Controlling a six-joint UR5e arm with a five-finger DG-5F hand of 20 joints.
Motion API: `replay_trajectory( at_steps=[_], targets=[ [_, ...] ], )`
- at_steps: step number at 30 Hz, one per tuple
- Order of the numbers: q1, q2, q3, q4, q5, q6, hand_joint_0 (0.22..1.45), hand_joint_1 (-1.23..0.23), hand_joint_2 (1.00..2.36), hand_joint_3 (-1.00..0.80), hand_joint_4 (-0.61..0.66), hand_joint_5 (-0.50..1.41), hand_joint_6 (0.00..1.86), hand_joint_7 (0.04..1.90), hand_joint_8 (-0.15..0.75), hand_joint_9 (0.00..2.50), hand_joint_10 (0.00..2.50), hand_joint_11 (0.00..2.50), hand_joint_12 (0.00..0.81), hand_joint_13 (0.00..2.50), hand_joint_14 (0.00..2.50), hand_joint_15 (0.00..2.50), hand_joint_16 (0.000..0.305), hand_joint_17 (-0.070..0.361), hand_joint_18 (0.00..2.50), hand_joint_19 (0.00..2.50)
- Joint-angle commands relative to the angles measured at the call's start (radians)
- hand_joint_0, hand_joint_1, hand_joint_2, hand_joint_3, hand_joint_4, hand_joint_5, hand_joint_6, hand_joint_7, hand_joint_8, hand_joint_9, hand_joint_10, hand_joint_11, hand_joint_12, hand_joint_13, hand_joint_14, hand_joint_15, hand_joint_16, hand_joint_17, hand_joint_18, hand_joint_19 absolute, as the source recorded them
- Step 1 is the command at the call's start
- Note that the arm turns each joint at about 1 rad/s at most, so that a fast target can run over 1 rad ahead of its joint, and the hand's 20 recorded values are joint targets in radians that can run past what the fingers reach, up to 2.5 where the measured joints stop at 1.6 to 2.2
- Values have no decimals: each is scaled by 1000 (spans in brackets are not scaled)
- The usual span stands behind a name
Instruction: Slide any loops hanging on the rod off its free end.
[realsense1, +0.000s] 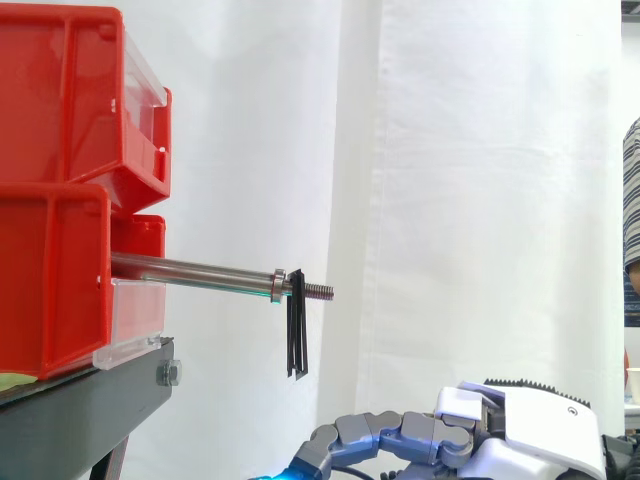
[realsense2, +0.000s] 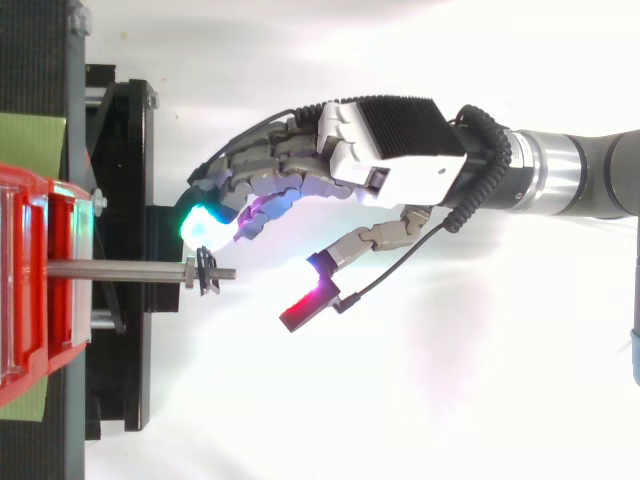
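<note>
I see the loop (realsense1: 297, 338) on the rod (realsense1: 200, 272), above my robot hand (realsense2: 395, 135), fingers spread, empty; red bins (realsense1: 60, 190), white curtain (realsense1: 480, 200).

Two red bins (realsense1: 60, 100) are sitting stacked at left on a black stand (realsense1: 90, 405), w/ a green sheet (realsense2: 30, 140) lying under them. White curtain (realsense1: 480, 200) is hanging behind everything. A person's striped sleeve (realsense1: 631, 190) is showing at the right edge.
</note>
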Motion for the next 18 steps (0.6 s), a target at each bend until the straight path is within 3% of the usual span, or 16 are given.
replay_trajectory(
  at_steps=[1, 5, 10, 14, 18],
  targets=[
    [0, 0, 0, -15, 4, 17, 589, -576, 1001, -488, 229, -143, 503, 794, 249, 1030, 8, 242, 291, 578, 1, 57, 41, 91, 457, 246],
    [5, 0, 0, -30, 38, 77, 590, -578, 1001, -488, 231, -143, 502, 798, 249, 1021, 8, 240, 293, 554, 1, 53, 41, 93, 451, 249],
    [12, 0, 0, -30, 98, 221, 602, -596, 1001, -491, 224, -132, 503, 809, 243, 1049, 9, 246, 290, 604, 2, 72, 41, 93, 485, 272],
    [12, 1, 0, -27, 106, 303, 602, -598, 1000, -489, 230, -129, 503, 810, 243, 1058, 9, 248, 294, 612, 2, 74, 41, 93, 498, 283],
    [12, 0, 0, -28, 106, 326, 601, -599, 1000, -488, 229, -126, 503, 805, 240, 1063, 8, 250, 296, 617, 2, 74, 41, 93, 507, 281]
  ],
)
